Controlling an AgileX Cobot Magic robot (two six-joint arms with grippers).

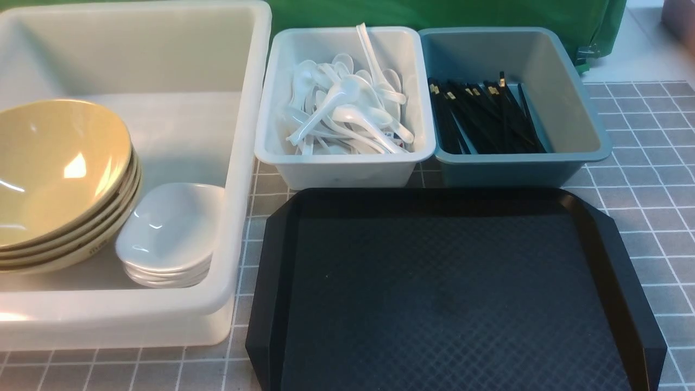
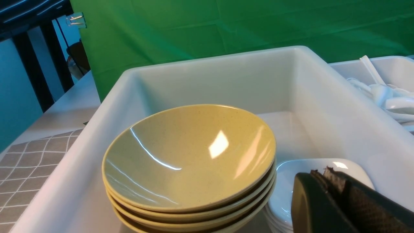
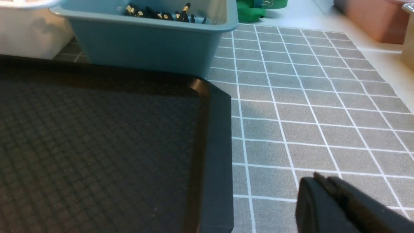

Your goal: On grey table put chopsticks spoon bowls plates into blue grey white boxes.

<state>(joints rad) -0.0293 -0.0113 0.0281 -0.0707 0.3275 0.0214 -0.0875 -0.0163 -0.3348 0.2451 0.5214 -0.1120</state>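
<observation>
Sorting looks finished: black tray bare, both end effectors pinched closed, empty; next move only needs retreat.

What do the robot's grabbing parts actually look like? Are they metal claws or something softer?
Only the tips show, in the wrist cameras. The left tool has two black fingers with rounded, smooth outer shells; the inner face of one finger has a cross-hatched grip texture, and the tip edges look worn and frayed. The right tool is the same matte black shape. No cables, markings or arms are visible.
</observation>
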